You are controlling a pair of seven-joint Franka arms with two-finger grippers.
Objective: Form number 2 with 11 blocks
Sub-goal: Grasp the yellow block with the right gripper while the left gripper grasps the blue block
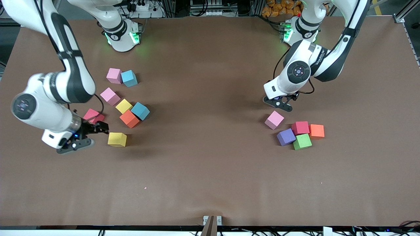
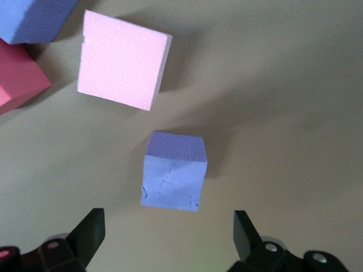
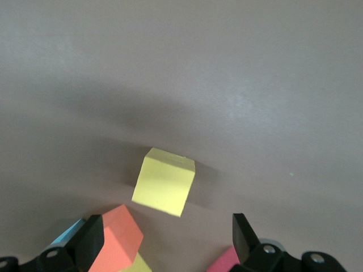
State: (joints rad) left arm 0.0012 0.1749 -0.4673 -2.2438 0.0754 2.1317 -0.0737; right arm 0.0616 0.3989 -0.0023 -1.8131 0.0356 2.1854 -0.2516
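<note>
Nearest the front camera, toward the right arm's end: lay a matte yellow foam cube (image 1: pixel 117 139), beside the right gripper (image 1: pixel 88 136), jaws spread, empty. Farther off, scattered square-edged blocks (image 1: pixel 124 106). Hovered above a purple cube (image 2: pixel 173 171): left gripper (image 1: pixel 283 101), agape, holding nothing.

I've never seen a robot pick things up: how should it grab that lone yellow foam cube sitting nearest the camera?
From above, closing on two opposite flat sides of the yellow foam cube. It stands apart from the other cubes, so all four sides are free.
</note>
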